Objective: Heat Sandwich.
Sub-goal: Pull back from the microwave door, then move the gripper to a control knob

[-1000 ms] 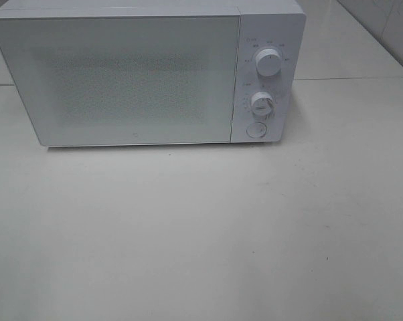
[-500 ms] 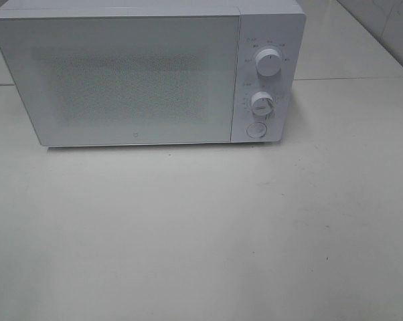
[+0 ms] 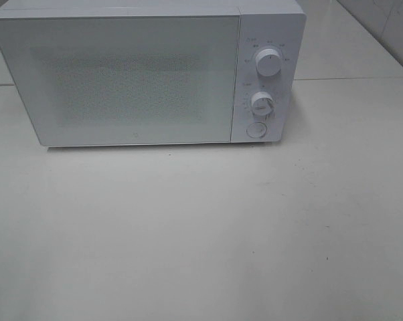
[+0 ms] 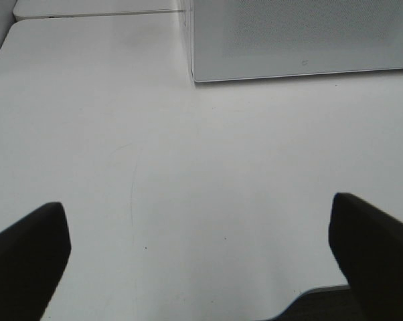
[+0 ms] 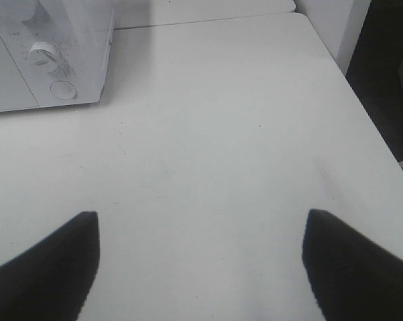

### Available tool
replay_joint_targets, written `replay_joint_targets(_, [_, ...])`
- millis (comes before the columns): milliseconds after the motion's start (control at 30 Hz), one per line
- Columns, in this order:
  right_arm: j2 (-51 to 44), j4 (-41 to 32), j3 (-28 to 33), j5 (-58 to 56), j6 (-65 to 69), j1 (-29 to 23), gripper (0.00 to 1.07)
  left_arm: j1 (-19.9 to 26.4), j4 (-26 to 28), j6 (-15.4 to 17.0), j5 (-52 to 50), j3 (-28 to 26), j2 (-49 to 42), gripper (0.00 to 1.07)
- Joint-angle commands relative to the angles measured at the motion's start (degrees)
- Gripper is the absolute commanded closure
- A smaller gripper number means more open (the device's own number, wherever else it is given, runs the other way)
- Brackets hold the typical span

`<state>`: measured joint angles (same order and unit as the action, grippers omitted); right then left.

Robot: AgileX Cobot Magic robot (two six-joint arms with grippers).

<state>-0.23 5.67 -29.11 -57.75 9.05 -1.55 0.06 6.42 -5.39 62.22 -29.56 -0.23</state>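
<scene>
The sandwich is out of view in every frame. A white microwave (image 3: 148, 73) stands at the back of the white table (image 3: 201, 234) with its door shut; it also shows in the left wrist view (image 4: 302, 37) and the right wrist view (image 5: 47, 53). It has two round knobs (image 3: 268, 61) and a round button (image 3: 256, 130) on its right panel. My left gripper (image 4: 201, 267) is open and empty above the table, its dark fingers (image 4: 27, 257) wide apart. My right gripper (image 5: 201, 267) is open and empty too. Neither arm shows in the exterior view.
The table's right edge (image 5: 362, 114) shows in the right wrist view, with dark floor beyond. A second table surface (image 3: 349, 47) lies behind the microwave.
</scene>
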Motion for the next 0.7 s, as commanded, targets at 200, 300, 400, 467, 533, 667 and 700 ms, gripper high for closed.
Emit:
replay_joint_targets(200, [4.64, 1.66, -3.78, 6.36, -4.41, 0.23, 0.27, -0.06, 0.17, 0.34, -0.57, -0.06, -1.32, 0.09])
replay_joint_targets(300, [6.59, 1.89, -3.84, 8.19, -4.76, 0.23, 0.26, -0.06, 0.17, 0.34, -0.57, -0.06, -1.32, 0.09])
replay_joint_targets(400, [10.14, 1.89, -3.84, 11.63, -4.76, 0.23, 0.26, -0.06, 0.17, 0.34, -0.57, -0.06, -1.32, 0.09])
replay_joint_targets(467, [13.64, 1.83, -3.84, 15.47, -4.7, 0.23, 0.26, -0.06, 0.17, 0.34, -0.57, -0.06, -1.32, 0.09])
replay_joint_targets(533, [15.93, 1.83, -3.84, 18.33, -4.7, 0.23, 0.26, -0.06, 0.17, 0.34, -0.57, -0.06, -1.32, 0.09])
replay_joint_targets(667, [20.74, 1.83, -3.84, 23.49, -4.58, 0.23, 0.26, -0.06, 0.17, 0.34, -0.57, -0.06, -1.32, 0.09])
replay_joint_targets(700, [20.74, 1.83, -3.84, 23.49, -4.58, 0.23, 0.26, -0.06, 0.17, 0.34, -0.57, -0.06, -1.32, 0.09])
